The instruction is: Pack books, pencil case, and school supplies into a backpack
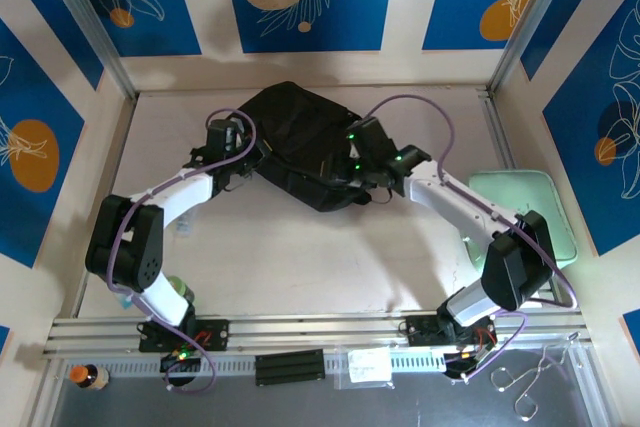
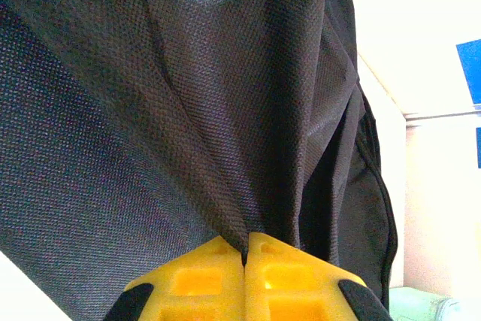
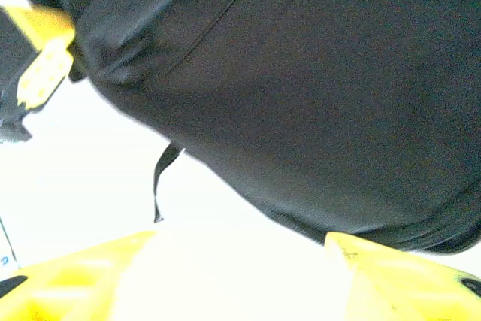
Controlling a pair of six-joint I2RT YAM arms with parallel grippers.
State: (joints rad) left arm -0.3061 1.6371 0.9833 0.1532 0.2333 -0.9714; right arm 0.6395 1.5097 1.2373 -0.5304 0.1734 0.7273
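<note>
- Position: large soft black fabric backpack (image 1: 300, 142) lies far centre on white table (image 1: 300, 247), between both arms.
- Left gripper (image 2: 245, 249): jaws closed, pinching a backpack fabric fold.
- Right gripper (image 3: 240, 268): jaws apart, empty, near the backpack.

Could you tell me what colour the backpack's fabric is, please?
The backpack is black, woven; clearest in the left wrist view.

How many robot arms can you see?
2. The left arm on the left, left gripper pinching the backpack fabric; right arm on the right, right gripper open beside the backpack.
</note>
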